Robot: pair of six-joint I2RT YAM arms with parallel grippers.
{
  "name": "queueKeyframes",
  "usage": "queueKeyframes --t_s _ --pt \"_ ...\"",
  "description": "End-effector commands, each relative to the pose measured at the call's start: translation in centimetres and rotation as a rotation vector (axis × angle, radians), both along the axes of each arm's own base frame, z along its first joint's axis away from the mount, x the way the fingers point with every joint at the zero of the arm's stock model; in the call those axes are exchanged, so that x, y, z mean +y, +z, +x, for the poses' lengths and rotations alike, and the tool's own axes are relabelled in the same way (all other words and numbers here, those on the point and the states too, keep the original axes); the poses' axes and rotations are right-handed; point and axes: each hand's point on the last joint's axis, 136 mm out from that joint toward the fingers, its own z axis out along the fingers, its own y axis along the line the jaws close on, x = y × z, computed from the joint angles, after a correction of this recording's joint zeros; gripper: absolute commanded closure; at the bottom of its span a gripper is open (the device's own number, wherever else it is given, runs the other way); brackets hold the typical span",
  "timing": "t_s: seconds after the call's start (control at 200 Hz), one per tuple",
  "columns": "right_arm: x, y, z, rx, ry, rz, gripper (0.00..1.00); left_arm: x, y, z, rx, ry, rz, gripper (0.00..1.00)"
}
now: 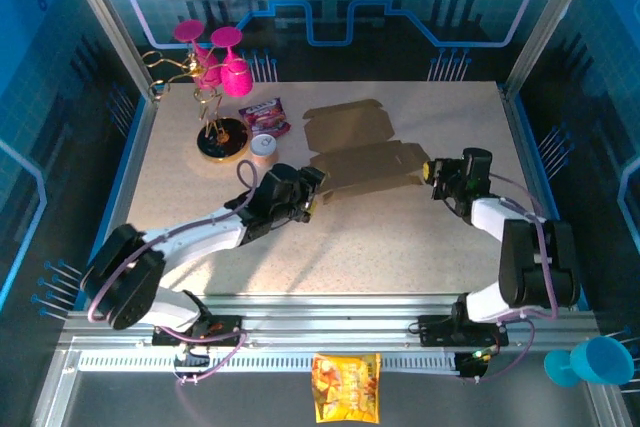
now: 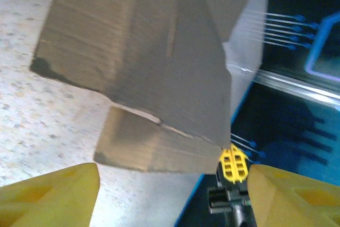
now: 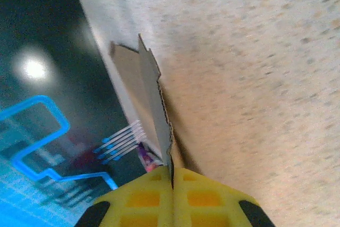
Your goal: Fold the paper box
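The paper box (image 1: 350, 142) is a flat brown cardboard sheet with flaps, lying mid-table and partly lifted. My right gripper (image 1: 433, 169) pinches its right edge. In the right wrist view that gripper (image 3: 171, 175) is shut on the thin cardboard edge (image 3: 144, 99), which runs straight into the seam between the yellow pads. My left gripper (image 1: 312, 194) sits at the sheet's left front corner. In the left wrist view it (image 2: 172, 200) is open, with one yellow finger (image 2: 50, 195) far from the other. The box (image 2: 149, 62) lies just ahead of them, not between them.
A gold stand with pink cups (image 1: 215, 67) stands at the back left, with a snack packet (image 1: 265, 115) and a small cup (image 1: 263, 147) beside it. A yellow snack bag (image 1: 345, 387) lies on the front rail. A blue cup (image 1: 590, 362) sits at the lower right.
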Motion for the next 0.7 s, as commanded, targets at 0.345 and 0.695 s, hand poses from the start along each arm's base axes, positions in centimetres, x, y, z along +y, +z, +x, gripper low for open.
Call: queueKeyframes --t_s 0.345,0.695 --pt "0.1 6.5 -0.8 0.1 -0.084 0.077 1.0 1.9 3.5 3.7 -0.032 0.171 -0.148 0.15" --pt "-0.3 15.5 0.5 -0.03 -0.082 0.011 1.0 -2.3 18.3 2.7 -0.477 -0.469 0.601 0.27"
